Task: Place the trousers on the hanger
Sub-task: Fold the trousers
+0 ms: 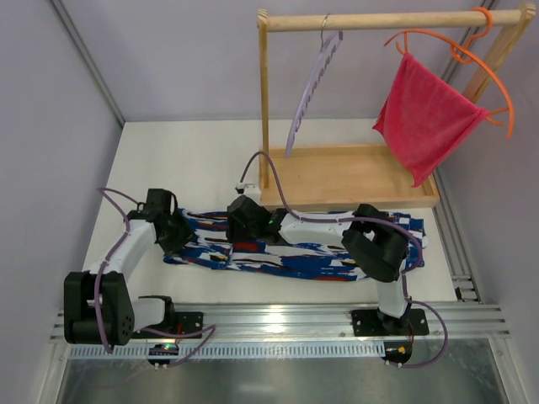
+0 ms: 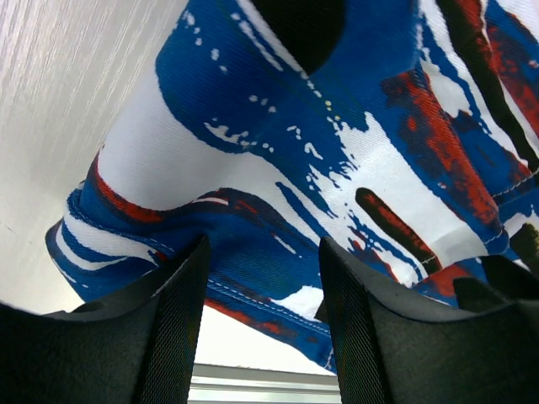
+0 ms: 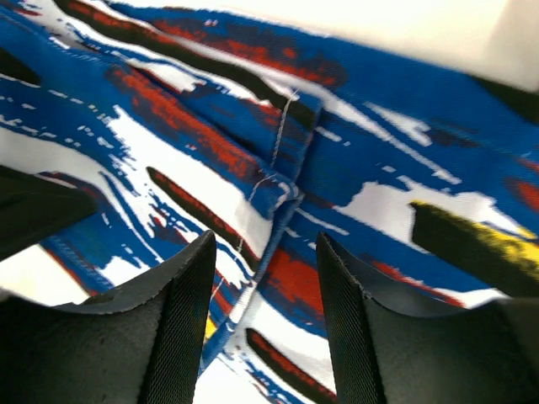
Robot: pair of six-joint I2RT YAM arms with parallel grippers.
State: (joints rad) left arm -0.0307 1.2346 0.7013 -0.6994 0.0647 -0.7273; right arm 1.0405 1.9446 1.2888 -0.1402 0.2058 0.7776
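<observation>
You have one pair of trousers (image 1: 295, 248), lying flat and stretched sideways across the near part of the white surface (image 1: 185, 160), just in front of the wooden tray (image 1: 337, 181). Two hangers hang from the top bar of the one wooden rack (image 1: 370, 21). The lavender hanger (image 1: 313, 84) is towards the left, and an orange hanger (image 1: 497, 80) at the right carries one pink-red cloth (image 1: 425, 122).

Both hands are low over the trousers. Your left hand (image 2: 263, 244) is at the left end, fingers apart over the fabric's edge. Your right hand (image 3: 263, 240) is left of the middle, fingers apart above a seam.

Plain pale walls (image 1: 168, 50) enclose the surface, and a metal rail (image 1: 286, 320) runs along its near edge.
</observation>
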